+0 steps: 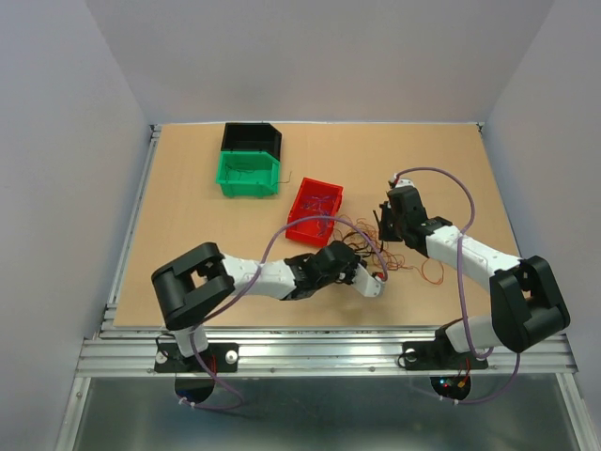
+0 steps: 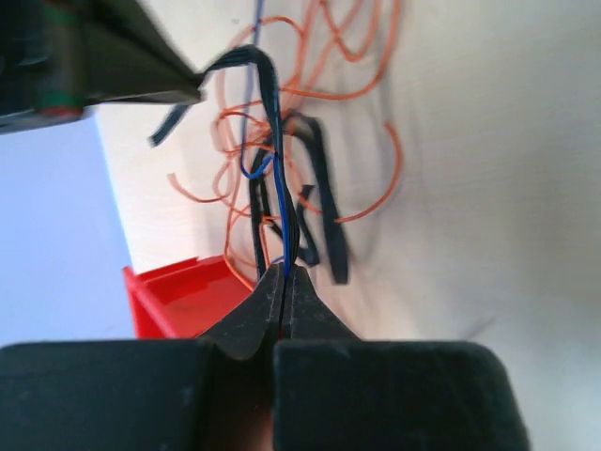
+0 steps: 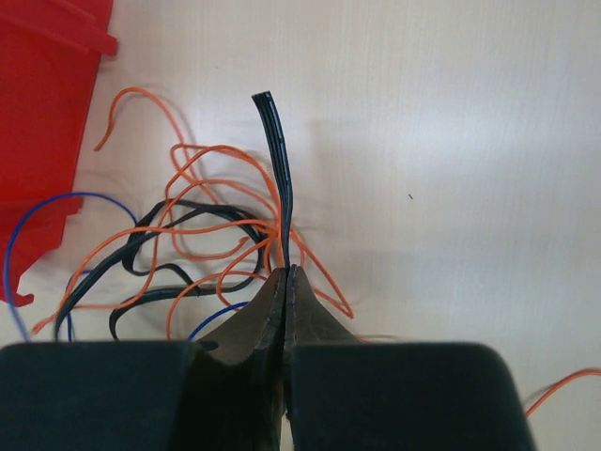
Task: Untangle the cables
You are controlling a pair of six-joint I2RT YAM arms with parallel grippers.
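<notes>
Inward over the table (image 1: 188, 207) both arms stretch; left gripper (image 2: 284, 274) and right gripper (image 3: 286, 272) each clamp the cables (image 3: 279, 169).

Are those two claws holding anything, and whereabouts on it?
The left gripper pinches a black cable and a blue wire partway along; the right gripper pinches a flat black cable just below its free end.

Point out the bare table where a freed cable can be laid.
Bare: the table left of the green bin, and its far right corner beyond the right gripper. Crowded: beside the red bin, where the tangled cables lie between that gripper and the left gripper.
</notes>
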